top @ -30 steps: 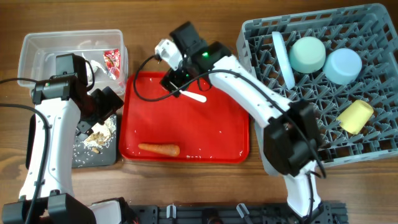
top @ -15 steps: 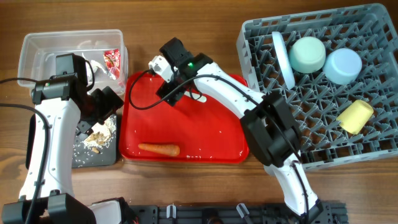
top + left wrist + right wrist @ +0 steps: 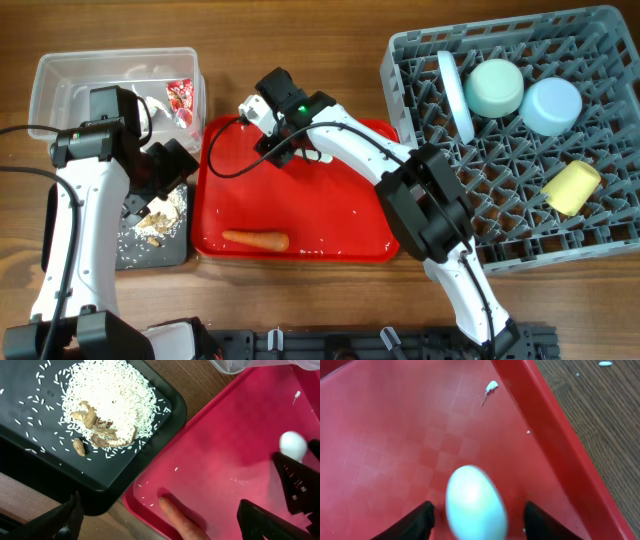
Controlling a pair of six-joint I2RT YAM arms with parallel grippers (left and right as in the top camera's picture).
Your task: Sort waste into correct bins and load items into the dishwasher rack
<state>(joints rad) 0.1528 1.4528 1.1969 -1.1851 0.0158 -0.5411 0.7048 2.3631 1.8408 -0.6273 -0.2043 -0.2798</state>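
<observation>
The right end effector point(image 3: 479, 512) is held low over the back left part of the red tray point(image 3: 300, 205). Its two fingers are seen apart, and the bowl of the white plastic spoon point(image 3: 474, 502) lies between them on the tray floor. A small gap is seen on each side of the spoon, so nothing is gripped. The small orange carrot point(image 3: 255, 240) is found inside the red tray, near its front edge and on its left half. The left end effector point(image 3: 160, 505) is held above the left edge of the red tray with its fingers wide apart and empty. Just beside the red tray on the left, the shallow black tray point(image 3: 30, 455) is placed, and the beige food scraps point(image 3: 105, 415) lie in it. Behind the back left corner of the red tray, the clear tub point(image 3: 60, 80) holds the crumpled napkin point(image 3: 150, 100) and the red-and-white wrapper point(image 3: 180, 97). To the right of the red tray, the dishwasher rack point(image 3: 520, 170) carries the light blue plate point(image 3: 455, 95), the mint-green bowl point(image 3: 495, 88), the light blue bowl point(image 3: 552, 105) and the yellow cup point(image 3: 572, 187).
</observation>
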